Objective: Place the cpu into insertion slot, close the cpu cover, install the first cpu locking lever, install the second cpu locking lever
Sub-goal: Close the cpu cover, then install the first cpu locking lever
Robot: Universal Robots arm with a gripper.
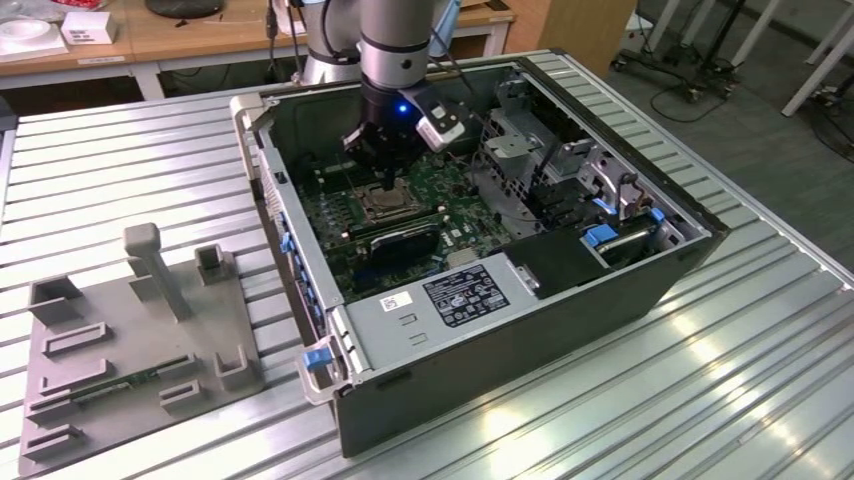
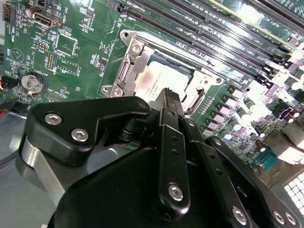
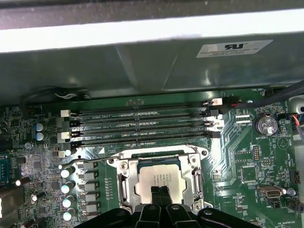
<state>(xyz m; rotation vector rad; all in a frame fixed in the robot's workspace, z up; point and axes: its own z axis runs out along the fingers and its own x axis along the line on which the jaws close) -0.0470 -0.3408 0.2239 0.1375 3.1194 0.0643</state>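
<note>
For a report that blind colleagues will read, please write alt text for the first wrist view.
The gripper, its fingers closed together, has its tips over the pale cpu lying in the insertion slot, a square socket framed in silvery metal on a green motherboard. Beyond the socket run four long black memory slots, then the grey case wall.

cpu (image 3: pixel 161 176) seated flat — silvery, cpu cover (image 3: pixel 195 180) down

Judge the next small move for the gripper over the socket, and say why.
Probably a short lift straight up, as a judgement only. In the first wrist view the cpu already lies in the insertion slot, the cpu cover looks flat around it, and the gripper, shut and holding nothing, has its tips at the chip's edge. Whether they touch it I cannot tell.
</note>
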